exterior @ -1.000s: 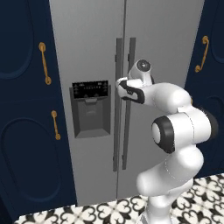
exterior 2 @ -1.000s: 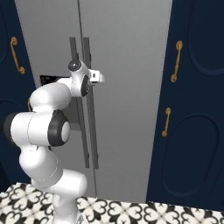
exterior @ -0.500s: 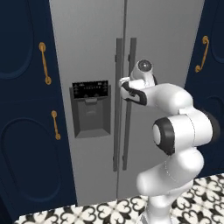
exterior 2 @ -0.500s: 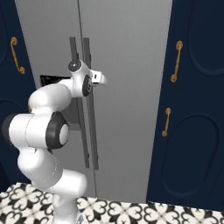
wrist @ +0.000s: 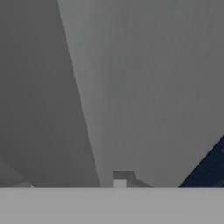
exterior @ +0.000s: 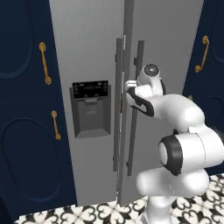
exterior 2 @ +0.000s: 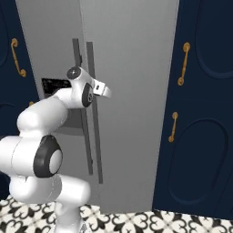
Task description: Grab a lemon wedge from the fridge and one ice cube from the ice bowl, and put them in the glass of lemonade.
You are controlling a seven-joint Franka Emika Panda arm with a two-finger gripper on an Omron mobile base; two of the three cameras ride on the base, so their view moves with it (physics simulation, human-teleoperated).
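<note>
A tall light-grey fridge (exterior: pixel 92 52) fills the middle of the scene, set between navy cabinets (exterior: pixel 24 131) with gold handles (exterior: pixel 43 63). Its left door carries a black dispenser panel (exterior: pixel 90 109) with a recess below it. Two long dark vertical door handles (exterior: pixel 118 105) run side by side down the centre where the doors meet.

The right door stands very slightly ajar (a thin gap shows along the seam in the left base view, wider toward the floor). Only a thin sliver of the fridge's inside can be made out, with a bit of something red.

The white arm (exterior: pixel 183 148) rises from a black-and-white patterned tile floor (exterior: pixel 100 212) and bends forward to the fridge. Its gripper (exterior: pixel 127 89) sits at the door handles, about level with the dispenser panel. In the right base view the gripper (exterior 2: pixel 105 91) is just beside the right-hand handle (exterior 2: pixel 94 109).

Whether the jaws are wide, narrow or around a handle cannot be told; the hand hides them from both base cameras.

The hand view looks close along a grey door surface (wrist: pixel 144 87), with a sliver of navy cabinet (wrist: pixel 210 168) at the lower right.
</note>
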